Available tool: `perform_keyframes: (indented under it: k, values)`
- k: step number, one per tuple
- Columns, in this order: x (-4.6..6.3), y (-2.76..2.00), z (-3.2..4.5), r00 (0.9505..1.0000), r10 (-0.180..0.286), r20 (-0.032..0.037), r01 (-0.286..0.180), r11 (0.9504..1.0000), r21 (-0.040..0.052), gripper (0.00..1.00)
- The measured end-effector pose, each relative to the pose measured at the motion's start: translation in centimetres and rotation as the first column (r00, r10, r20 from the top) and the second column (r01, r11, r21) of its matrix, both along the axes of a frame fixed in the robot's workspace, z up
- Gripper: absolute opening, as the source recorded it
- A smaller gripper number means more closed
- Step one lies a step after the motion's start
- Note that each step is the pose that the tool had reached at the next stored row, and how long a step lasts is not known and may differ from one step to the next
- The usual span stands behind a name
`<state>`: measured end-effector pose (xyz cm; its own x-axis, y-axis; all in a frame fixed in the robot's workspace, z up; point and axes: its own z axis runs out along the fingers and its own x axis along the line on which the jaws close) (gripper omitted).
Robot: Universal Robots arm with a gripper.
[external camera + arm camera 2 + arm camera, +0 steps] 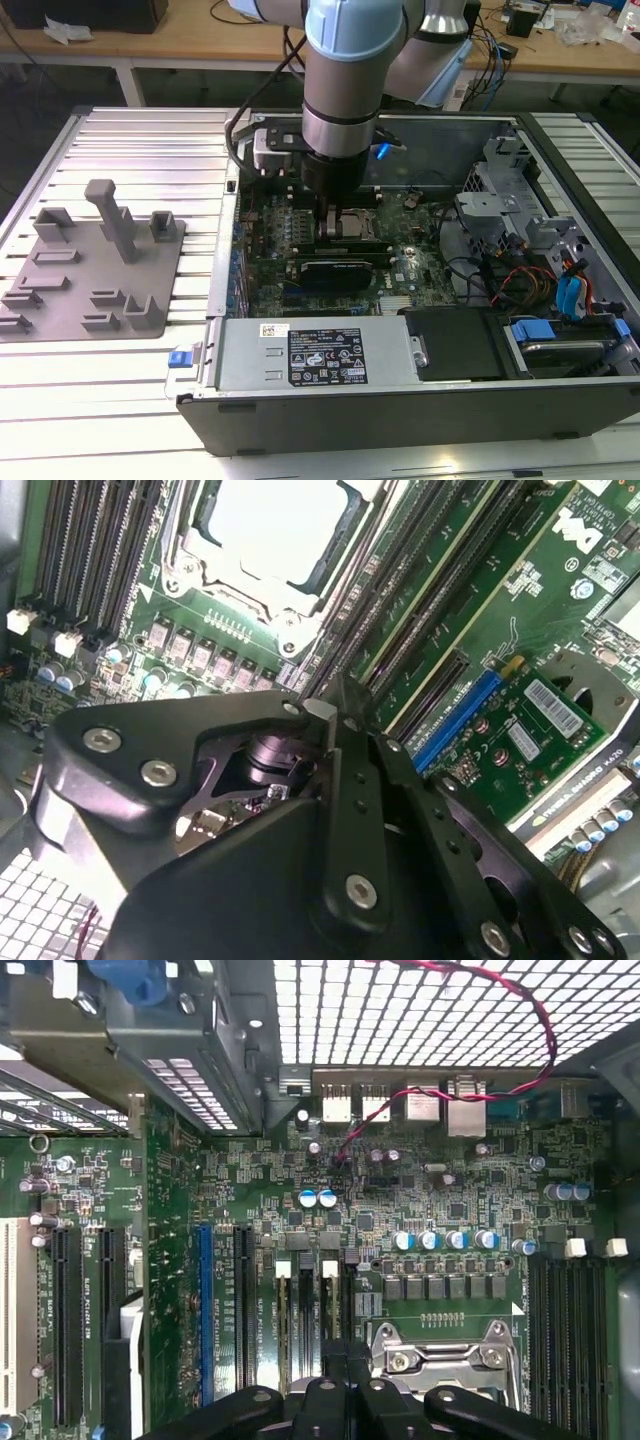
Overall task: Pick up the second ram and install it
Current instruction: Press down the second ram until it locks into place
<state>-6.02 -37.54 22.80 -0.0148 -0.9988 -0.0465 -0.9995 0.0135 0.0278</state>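
Your gripper (pixel 330 205) sits low over the memory slots (pixel 305 1300) beside the processor socket (pixel 265 525); fingers pressed together, seating looks underway.

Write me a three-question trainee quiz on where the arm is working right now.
1. True or false: the gripper hangs over the grey fixture.
2. Which part lies right beside the gripper in the first wrist view? A processor socket; B hard drive; C fan.
3. Fill in: the grey fixture lies to the exterior view's ___ of the computer case.
Key: 1 false; 2 A; 3 left.
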Motion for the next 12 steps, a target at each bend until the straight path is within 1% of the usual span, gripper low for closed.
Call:
perform_keyframes:
  k: [3,4,5,7,8,12]
  values:
    - [0.0,0.01,-0.02,1.0,0.0,0.0003,0.0,1.0,0.0006,0.08]
    - [0.0,0.04,0.18,1.0,0.0,0.0015,0.0,1.0,0.0027,0.08]
    - [0.0,0.02,0.71,1.0,0.0,0.0007,0.0,1.0,0.0012,0.08]
    - [0.0,0.01,2.08,1.0,0.0,0.0002,0.0,1.0,0.0005,0.08]
    - [0.0,0.01,2.6,1.0,0.0,0.0004,0.0,1.0,0.0007,0.08]
    - [0.0,0.01,2.67,1.0,0.0,0.0003,0.0,1.0,0.0007,0.08]
